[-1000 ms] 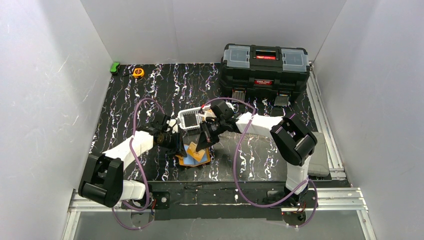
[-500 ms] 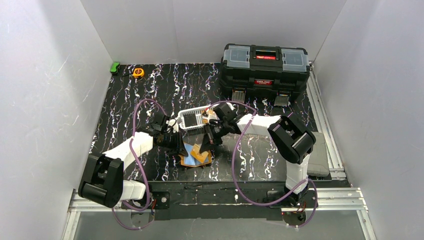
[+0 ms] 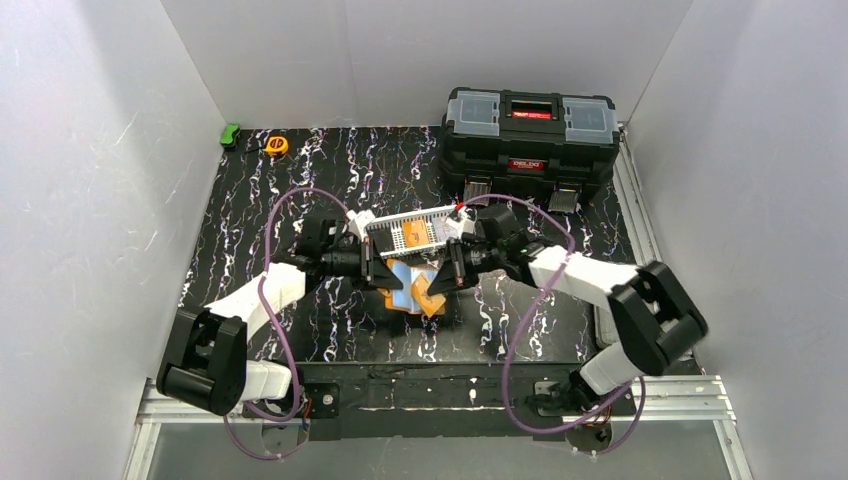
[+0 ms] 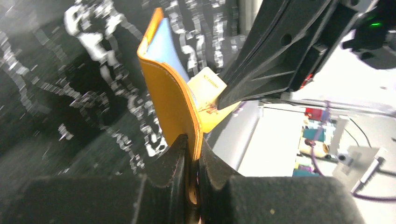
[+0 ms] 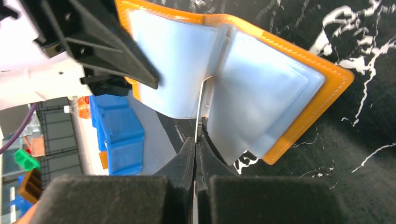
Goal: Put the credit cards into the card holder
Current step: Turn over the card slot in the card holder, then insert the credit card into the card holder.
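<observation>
Card holder (image 5: 261, 93) held open at mid-table, one card at its pockets.
Black marbled table (image 3: 250, 230); black toolbox (image 3: 530, 140) at its far edge; white slotted basket (image 3: 410, 232) near centre. The orange card holder sits just on the near side of the basket, its pale blue pockets spread. Left gripper (image 4: 192, 144) is clamped on one orange cover. Right gripper (image 5: 196, 140) is pinched tight on an orange-gold credit card (image 4: 205, 84), which the right wrist view shows edge-on, its far edge between two pockets.

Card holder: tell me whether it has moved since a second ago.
Yes. The card holder has moved toward the black toolbox and slightly right, clamped in the left gripper.
</observation>
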Robot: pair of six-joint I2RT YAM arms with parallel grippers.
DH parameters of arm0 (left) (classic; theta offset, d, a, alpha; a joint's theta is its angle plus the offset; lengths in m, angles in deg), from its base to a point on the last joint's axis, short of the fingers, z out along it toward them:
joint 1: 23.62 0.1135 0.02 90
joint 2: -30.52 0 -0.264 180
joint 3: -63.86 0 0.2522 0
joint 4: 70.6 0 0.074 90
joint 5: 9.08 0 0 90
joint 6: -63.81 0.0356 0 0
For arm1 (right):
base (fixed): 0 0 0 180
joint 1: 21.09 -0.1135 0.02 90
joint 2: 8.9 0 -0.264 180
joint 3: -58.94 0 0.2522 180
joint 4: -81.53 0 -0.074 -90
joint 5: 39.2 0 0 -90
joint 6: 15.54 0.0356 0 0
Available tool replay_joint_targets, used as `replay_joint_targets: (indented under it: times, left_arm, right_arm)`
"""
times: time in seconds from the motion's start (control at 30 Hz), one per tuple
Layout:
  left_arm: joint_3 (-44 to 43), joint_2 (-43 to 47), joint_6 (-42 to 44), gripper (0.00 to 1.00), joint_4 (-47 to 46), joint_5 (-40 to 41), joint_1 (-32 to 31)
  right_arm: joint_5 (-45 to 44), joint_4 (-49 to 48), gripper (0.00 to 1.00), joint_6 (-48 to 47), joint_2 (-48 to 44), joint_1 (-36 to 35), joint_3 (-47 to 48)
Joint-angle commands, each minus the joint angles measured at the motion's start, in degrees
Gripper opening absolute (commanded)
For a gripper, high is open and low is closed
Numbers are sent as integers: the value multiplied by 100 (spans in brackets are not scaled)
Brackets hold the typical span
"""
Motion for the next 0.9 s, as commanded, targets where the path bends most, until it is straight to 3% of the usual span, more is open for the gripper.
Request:
replay_joint_targets:
  times: [0.0,0.33,0.57,0.67,0.87]
  left_arm:
    - [-522,222,-629,0,-1516,-1592,18]
    - [-1969,565,-842,4,-2406,-2784,12]
    - [-2472,1030,-681,10,-2720,-3118,-43]
    - [-2528,1195,-745,18,-2718,-3043,-67]
    - [-2468,1387,-738,19,-2707,-2985,-222]
  right_arm:
    - [-130,-443,1,-157,-1279,142,-236]
    - [-1399,1150,1,-1064,-3603,245,243]
    - [-1710,-12,1,-831,-4604,245,35]
    - [-1527,-217,1,-786,-4556,243,210]
    - [-1164,-622,1,-572,-4317,234,515]
